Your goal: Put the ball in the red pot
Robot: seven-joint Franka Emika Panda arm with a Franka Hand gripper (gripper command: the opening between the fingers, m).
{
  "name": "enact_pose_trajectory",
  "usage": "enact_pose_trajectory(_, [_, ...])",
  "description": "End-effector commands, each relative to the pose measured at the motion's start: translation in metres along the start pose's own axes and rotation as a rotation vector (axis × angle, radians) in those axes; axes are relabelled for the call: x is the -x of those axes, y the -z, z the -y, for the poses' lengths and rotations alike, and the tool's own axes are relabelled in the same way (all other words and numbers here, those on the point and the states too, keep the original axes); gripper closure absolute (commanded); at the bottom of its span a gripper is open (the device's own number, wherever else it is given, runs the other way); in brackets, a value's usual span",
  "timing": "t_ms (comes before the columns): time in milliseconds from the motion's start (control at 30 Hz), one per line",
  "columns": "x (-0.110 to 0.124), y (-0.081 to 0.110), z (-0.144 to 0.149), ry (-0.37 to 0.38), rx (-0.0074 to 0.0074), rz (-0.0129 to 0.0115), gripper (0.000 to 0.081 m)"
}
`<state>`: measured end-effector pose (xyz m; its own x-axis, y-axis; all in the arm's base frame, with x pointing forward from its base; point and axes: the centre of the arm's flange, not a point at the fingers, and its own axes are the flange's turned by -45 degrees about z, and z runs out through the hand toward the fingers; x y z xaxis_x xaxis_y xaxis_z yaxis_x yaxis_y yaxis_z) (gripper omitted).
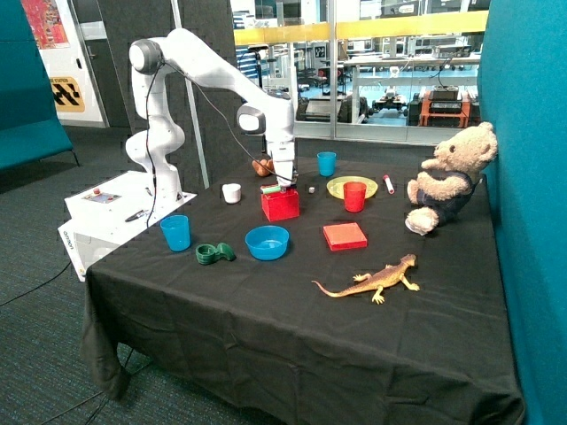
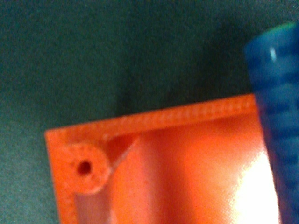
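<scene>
The red pot (image 1: 281, 205) is a square box on the black cloth, between the white cup and the round red cup. My gripper (image 1: 283, 183) hangs straight down right over its opening, its tip at the rim. In the wrist view I look into one inner corner of the red pot (image 2: 177, 163), with a round post with a hole in that corner. A blue ribbed part (image 2: 275, 116) crosses that view's edge. The ball is not visible in either view. A small green thing (image 1: 270, 189) shows at the pot's rim beside the gripper.
Around the pot stand a white cup (image 1: 231, 192), a blue bowl (image 1: 267, 242), a flat red block (image 1: 344, 235), a round red cup (image 1: 354, 196) in front of a yellow plate (image 1: 337, 188), two blue cups (image 1: 175, 232), a green object (image 1: 213, 254), a brown lumpy toy (image 1: 261, 166), a teddy bear (image 1: 447, 177) and a toy lizard (image 1: 372, 282).
</scene>
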<state>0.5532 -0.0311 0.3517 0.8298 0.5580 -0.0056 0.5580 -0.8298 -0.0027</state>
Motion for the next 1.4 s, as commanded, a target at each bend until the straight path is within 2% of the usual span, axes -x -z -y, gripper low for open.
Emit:
enact_pose_trajectory(0, [0.002,0.000,0.001,-0.006,0.0026,-0.0056,0.0701])
enact_pose_trajectory(67, [0.001,0.001,0.001,-0.005,0.0027,-0.0056,0.0781])
enact_pose_trajectory(133, [0.001,0.003,0.001,-0.003,0.0027,-0.0056,0.0801])
enact_pose_trajectory(833, [0.004,0.007,-0.001,-0.007,0.0026,-0.0056,0.0808])
enact_pose_trajectory(1367, [0.002,0.055,-0.004,0.024,0.0027,-0.0056,0.0808])
